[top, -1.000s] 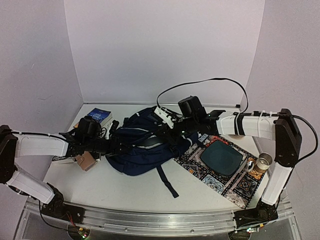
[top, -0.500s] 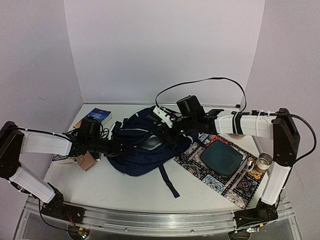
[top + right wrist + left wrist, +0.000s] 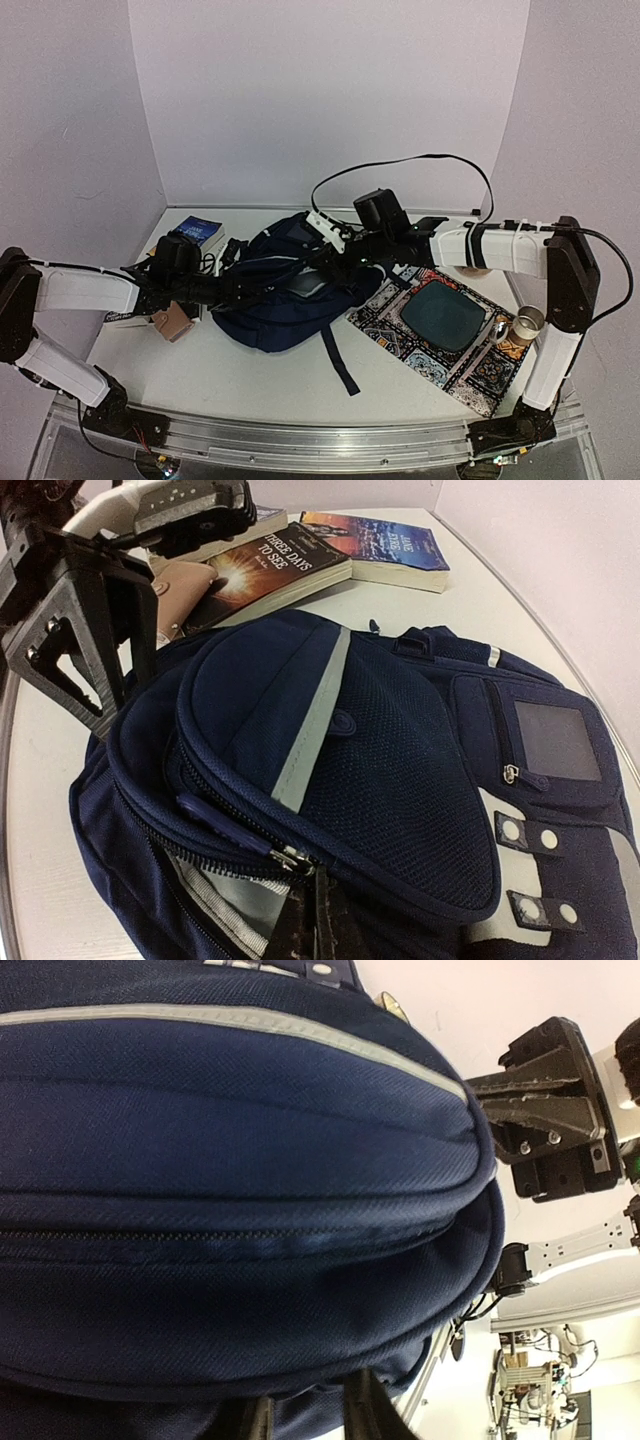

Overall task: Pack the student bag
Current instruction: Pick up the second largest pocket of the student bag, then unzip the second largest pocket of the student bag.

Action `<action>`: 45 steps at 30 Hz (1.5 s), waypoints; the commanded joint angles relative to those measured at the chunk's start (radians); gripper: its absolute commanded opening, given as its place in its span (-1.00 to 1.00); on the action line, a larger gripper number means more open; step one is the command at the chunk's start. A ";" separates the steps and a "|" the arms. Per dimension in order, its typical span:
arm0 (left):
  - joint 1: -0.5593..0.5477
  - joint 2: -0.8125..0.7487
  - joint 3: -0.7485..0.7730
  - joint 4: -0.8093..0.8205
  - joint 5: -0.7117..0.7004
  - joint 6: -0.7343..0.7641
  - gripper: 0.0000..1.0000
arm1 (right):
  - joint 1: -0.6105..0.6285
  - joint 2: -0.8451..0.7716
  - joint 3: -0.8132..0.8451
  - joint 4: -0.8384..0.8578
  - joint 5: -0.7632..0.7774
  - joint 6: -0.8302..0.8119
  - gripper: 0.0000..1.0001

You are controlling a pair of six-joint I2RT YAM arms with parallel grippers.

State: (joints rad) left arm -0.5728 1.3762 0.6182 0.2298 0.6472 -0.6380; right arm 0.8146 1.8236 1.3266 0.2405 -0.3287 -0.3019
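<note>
Stretching low toward centre from both sides — right tool (image 3: 312, 922) pinched on student bag (image 3: 280, 312); left tool (image 3: 310, 1417) — cannot tell.

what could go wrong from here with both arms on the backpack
The right gripper is shut at the zip of the student bag; such a thin hold may slip.
The left gripper sits tight against the bag's fabric and may pinch loose cloth, dragging the bag.
The books lie right beside it and could get shoved.
</note>
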 commanded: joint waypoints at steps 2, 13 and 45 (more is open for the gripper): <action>-0.016 -0.056 0.005 0.186 0.080 -0.020 -0.77 | 0.042 -0.015 0.044 0.075 -0.080 0.007 -1.00; -0.015 -0.167 -0.091 0.187 0.044 -0.031 -1.00 | 0.034 -0.026 0.022 0.071 0.053 -0.047 -1.00; -0.108 -0.351 -0.003 -0.179 -0.336 -0.070 -1.00 | 0.100 -0.070 0.036 0.026 0.116 -0.062 0.33</action>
State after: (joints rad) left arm -0.6501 1.0050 0.5067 -0.0273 0.2518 -0.7086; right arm 0.8293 1.8057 1.3599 0.2644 -0.2508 -0.3719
